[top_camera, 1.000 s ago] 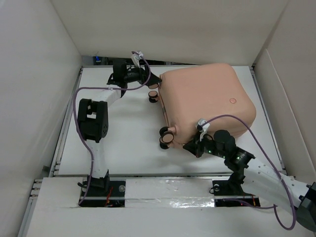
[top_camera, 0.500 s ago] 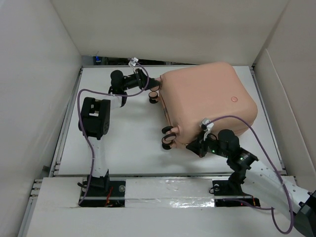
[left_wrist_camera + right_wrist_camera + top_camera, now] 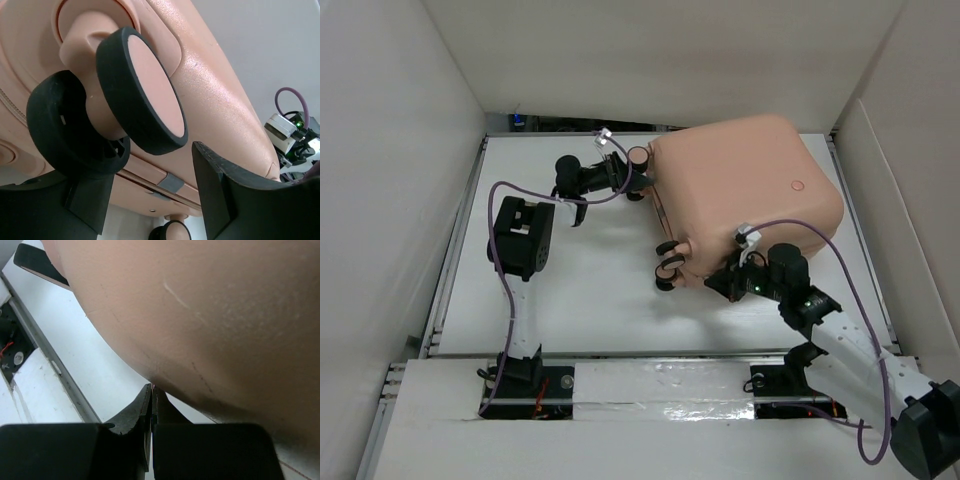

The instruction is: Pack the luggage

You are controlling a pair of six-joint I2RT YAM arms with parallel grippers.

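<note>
The luggage is a peach-pink hard-shell suitcase lying closed on the white table, its wheels pointing left. My left gripper is at its far-left corner. In the left wrist view the fingers stand either side of a pink-and-black twin wheel, with a thin gap on the right side, so the left gripper is open around it. My right gripper is shut and empty. Its tip presses against the luggage's rounded near side.
Two more wheels stick out at the luggage's near-left corner. White walls enclose the table on the left, back and right. A metal rail runs along the near edge by the arm bases. Purple cables loop off both arms.
The luggage has turned and slid toward the back right. My left gripper moved right onto the far wheel and its jaws narrowed. The right gripper followed the shell, still shut.
</note>
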